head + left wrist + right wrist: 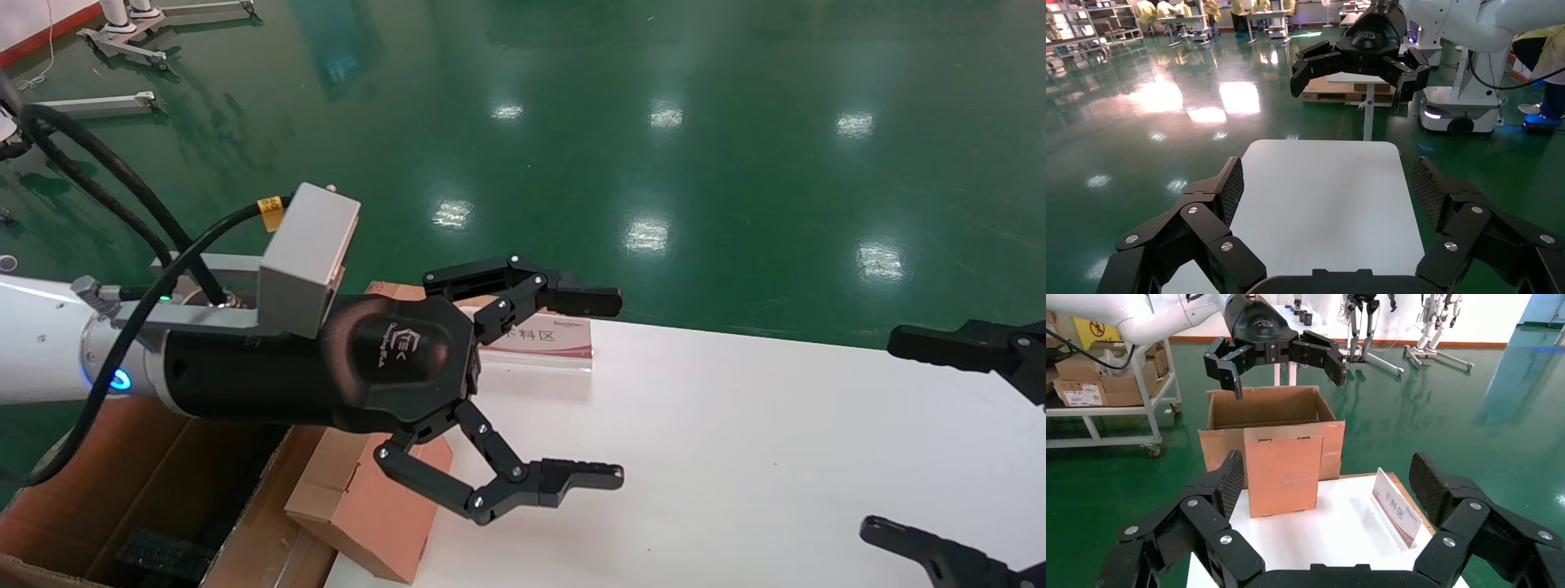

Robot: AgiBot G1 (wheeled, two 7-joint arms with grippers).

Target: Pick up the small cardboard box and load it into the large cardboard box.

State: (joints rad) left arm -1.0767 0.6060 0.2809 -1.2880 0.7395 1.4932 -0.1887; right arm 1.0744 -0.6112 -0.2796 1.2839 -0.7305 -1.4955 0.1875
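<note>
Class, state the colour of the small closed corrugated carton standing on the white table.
Reddish-brown small closed corrugated carton; right wrist view shows it best.

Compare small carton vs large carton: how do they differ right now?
The small reddish-brown closed cardboard carton lies on the white table; the large brown corrugated carton sits off the table's end. Small is shut; large is open-topped, flaps spread. Large is clearly bigger and deeper. Both are corrugated cardboard; neither is gripped.

Glossy green floor [735, 163] mirrors ceiling lights; a white shelving cart [1107, 410] stands beyond the white table [735, 457].
</note>
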